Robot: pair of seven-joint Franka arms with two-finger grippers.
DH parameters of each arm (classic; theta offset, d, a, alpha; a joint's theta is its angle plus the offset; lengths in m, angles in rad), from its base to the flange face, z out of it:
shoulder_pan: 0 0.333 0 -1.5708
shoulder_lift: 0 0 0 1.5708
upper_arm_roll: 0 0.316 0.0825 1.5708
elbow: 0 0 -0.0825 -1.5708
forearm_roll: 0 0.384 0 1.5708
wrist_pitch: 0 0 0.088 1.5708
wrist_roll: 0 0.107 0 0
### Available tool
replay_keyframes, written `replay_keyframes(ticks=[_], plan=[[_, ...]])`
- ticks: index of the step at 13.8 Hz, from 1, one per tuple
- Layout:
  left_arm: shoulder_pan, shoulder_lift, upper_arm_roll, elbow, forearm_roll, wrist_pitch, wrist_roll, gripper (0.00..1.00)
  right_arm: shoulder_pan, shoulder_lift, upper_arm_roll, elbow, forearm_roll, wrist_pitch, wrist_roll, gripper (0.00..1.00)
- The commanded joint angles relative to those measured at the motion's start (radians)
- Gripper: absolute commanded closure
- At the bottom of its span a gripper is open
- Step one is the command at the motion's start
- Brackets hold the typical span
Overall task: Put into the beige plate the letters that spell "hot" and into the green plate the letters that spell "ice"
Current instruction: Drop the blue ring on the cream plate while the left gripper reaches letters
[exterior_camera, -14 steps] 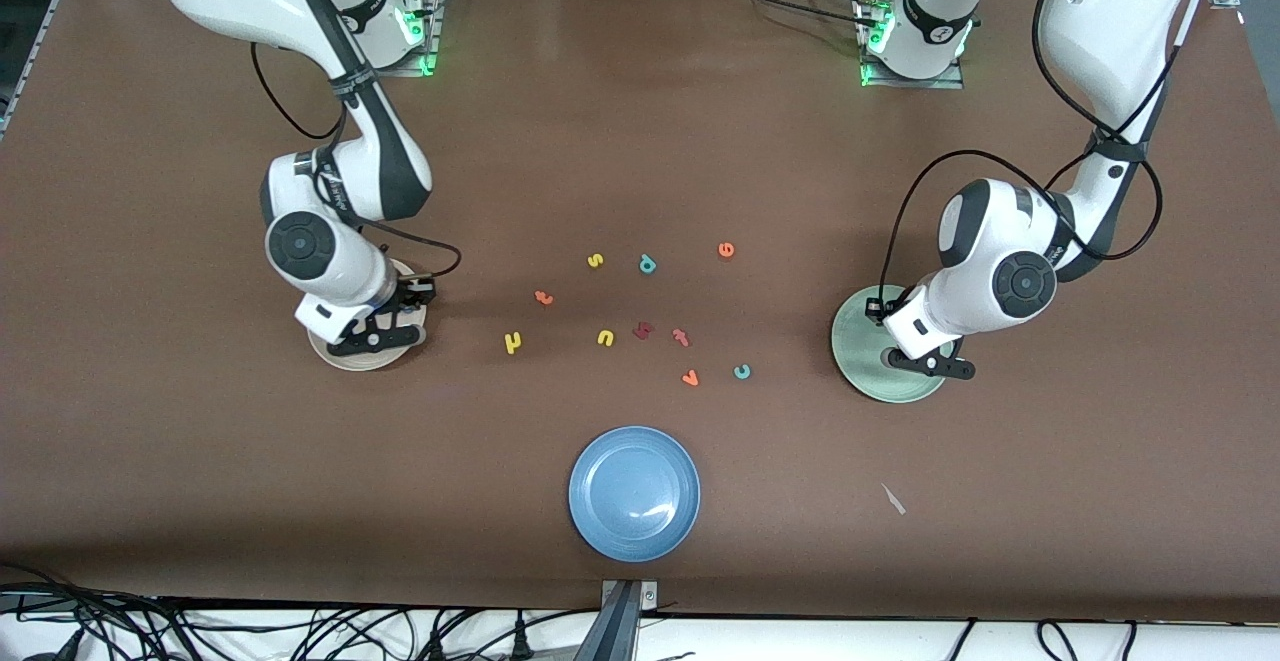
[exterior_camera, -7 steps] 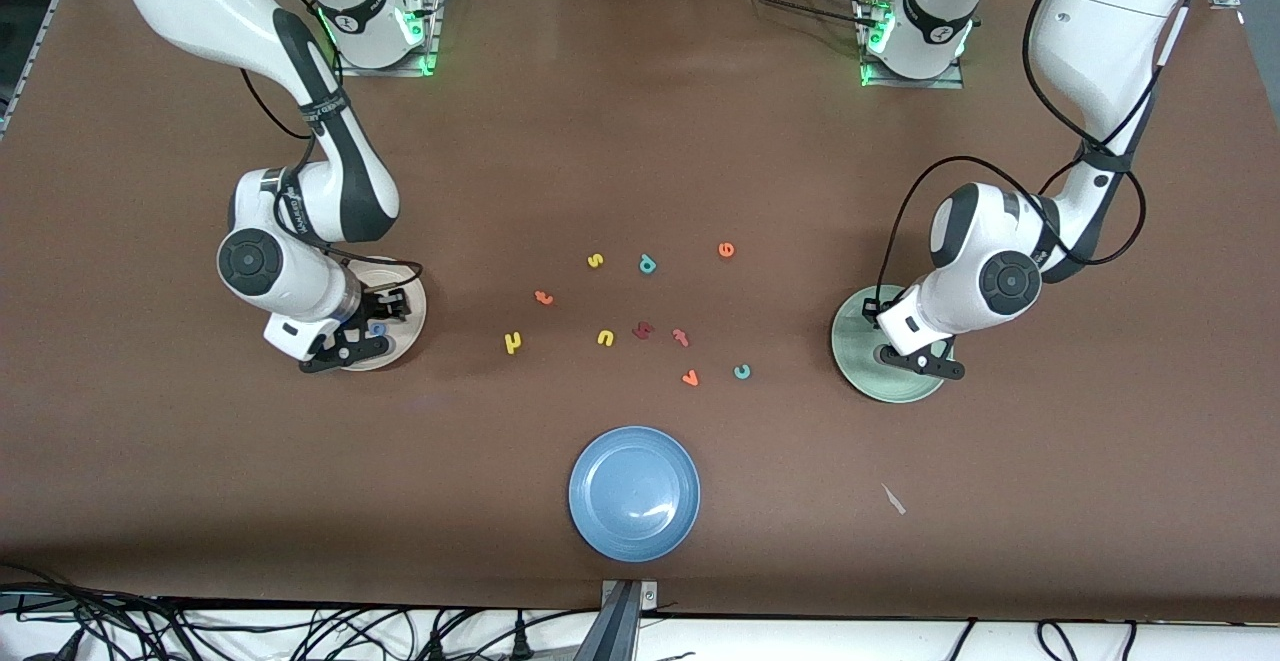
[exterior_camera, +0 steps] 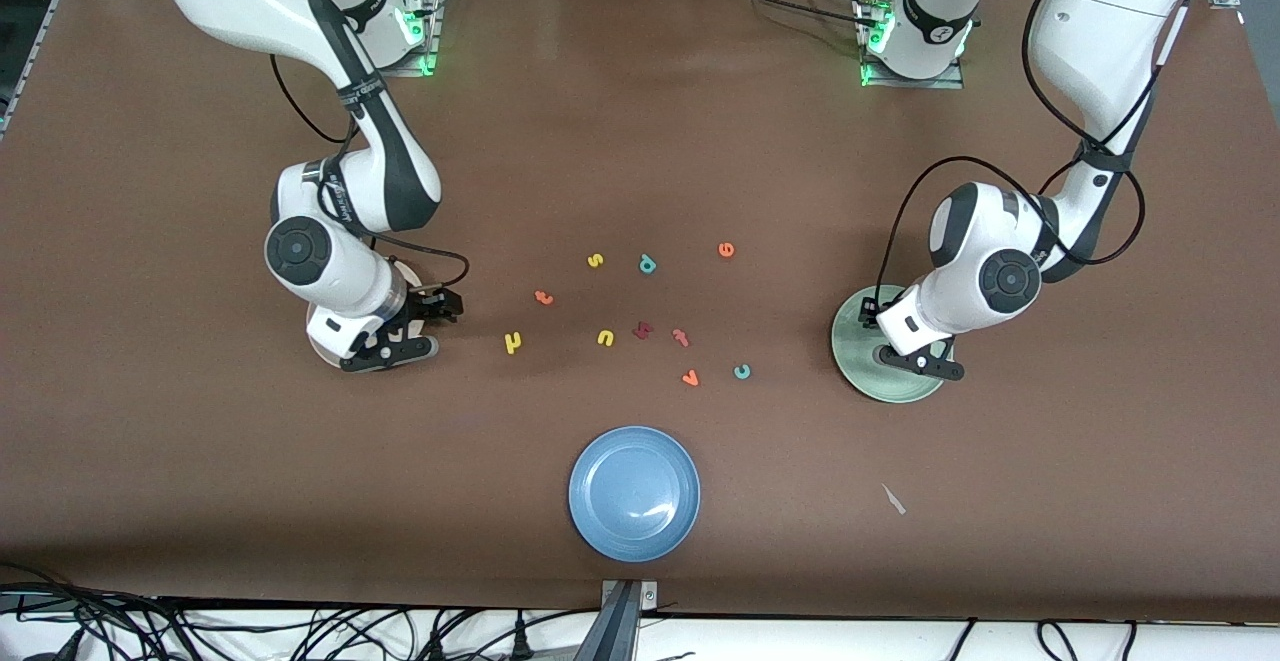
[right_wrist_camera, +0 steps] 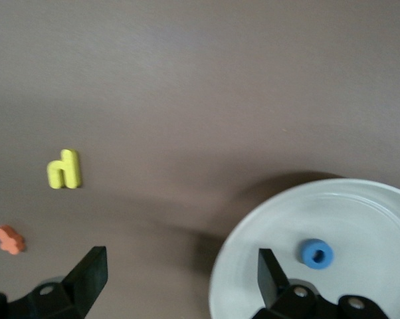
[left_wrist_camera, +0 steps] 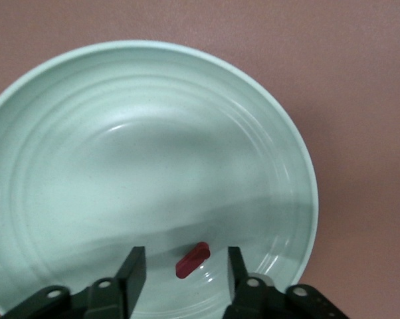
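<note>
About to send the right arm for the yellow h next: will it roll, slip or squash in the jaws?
The yellow h lies flat on the table, so rolling seems unlikely. It looks like small, thick foam: probably very light and slightly squashy. Lying so low, it may skid if a jaw nudges it first.

**Spare letters and a blue plate on the brown bench**

Ten stray foam letters lie on the brown cloth-covered bench [exterior_camera: 640, 121] between the right hand [exterior_camera: 415, 329] and the left hand [exterior_camera: 902, 353]. The small yellow foam "s" [exterior_camera: 595, 261] and the small teal foam "p" [exterior_camera: 647, 263] sit side by side, apart from each other. Nearer the front camera lie the small yellow foam "u" [exterior_camera: 605, 338], a small dark red foam letter [exterior_camera: 642, 330] whose shape cannot be read, and the small pinkish-red "f"-like foam letter [exterior_camera: 681, 337], which is toward the left hand. The small orange foam "v" [exterior_camera: 690, 378] lies nearer the camera again. The round shallow blue plate [exterior_camera: 634, 493] sits well apart from both hands. A small white paper scrap [exterior_camera: 893, 499] lies nearer the left hand.
</note>
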Motion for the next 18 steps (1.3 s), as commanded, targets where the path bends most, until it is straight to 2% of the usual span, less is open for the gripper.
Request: replay_keyframes(ticks=[1, 6, 9, 16, 18], plan=[[0.001, -0.047, -0.007, 0.000, 0.028, -0.010, 0.002, 0.00, 0.037, 0.067, -0.004, 0.093, 0.017, -0.010, 0.022, 0.00], [-0.029, -0.114, -0.012, 0.017, 0.018, -0.055, -0.022, 0.00, 0.083, 0.167, 0.010, 0.196, 0.019, -0.010, 0.048, 0.00], [-0.051, -0.134, -0.039, 0.019, 0.017, -0.082, -0.131, 0.00, 0.083, 0.208, 0.033, 0.234, 0.022, -0.012, 0.081, 0.00], [-0.117, -0.125, -0.203, 0.010, 0.026, -0.100, -0.614, 0.00, 0.101, 0.280, 0.033, 0.308, 0.022, -0.010, 0.107, 0.00], [-0.144, -0.110, -0.234, 0.008, 0.026, -0.099, -0.667, 0.00, 0.104, 0.283, 0.033, 0.308, 0.022, -0.010, 0.111, 0.06]])
